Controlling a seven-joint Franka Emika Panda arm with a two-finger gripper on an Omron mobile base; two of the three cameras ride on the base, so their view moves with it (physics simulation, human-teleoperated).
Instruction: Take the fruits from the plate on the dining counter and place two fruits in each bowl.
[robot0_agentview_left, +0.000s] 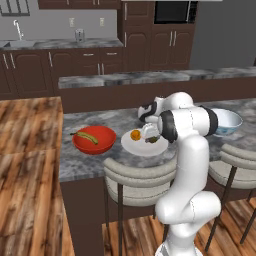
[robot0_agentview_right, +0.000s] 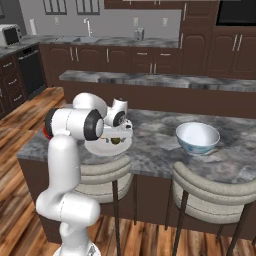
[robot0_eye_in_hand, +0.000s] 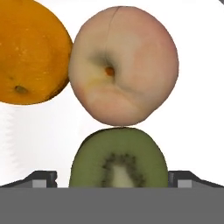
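Note:
My gripper (robot0_eye_in_hand: 114, 179) is open and low over the white plate (robot0_eye_in_hand: 197, 131), one fingertip on each side of a cut green fruit (robot0_eye_in_hand: 118, 157) without touching it. Just beyond it lies the pale pink peach (robot0_eye_in_hand: 124, 65), touching the orange (robot0_eye_in_hand: 30, 52). From the left base view the gripper (robot0_agentview_left: 150, 134) hangs over the plate (robot0_agentview_left: 142, 148), with the orange (robot0_agentview_left: 135, 134) and green fruit (robot0_agentview_left: 152, 140) on it. The banana (robot0_agentview_left: 87, 136) lies in the red bowl (robot0_agentview_left: 94, 145). The white-blue bowl (robot0_agentview_left: 226, 122) stands to the right with no fruit visible in it.
The dining counter (robot0_agentview_left: 100, 162) has two padded stools (robot0_agentview_left: 137, 177) tucked against its near edge. A brown wood-plank surface (robot0_agentview_left: 27, 150) adjoins it on the left. A second stone counter (robot0_agentview_left: 150, 77) runs behind. The white-blue bowl (robot0_agentview_right: 197, 137) has bare counter around it.

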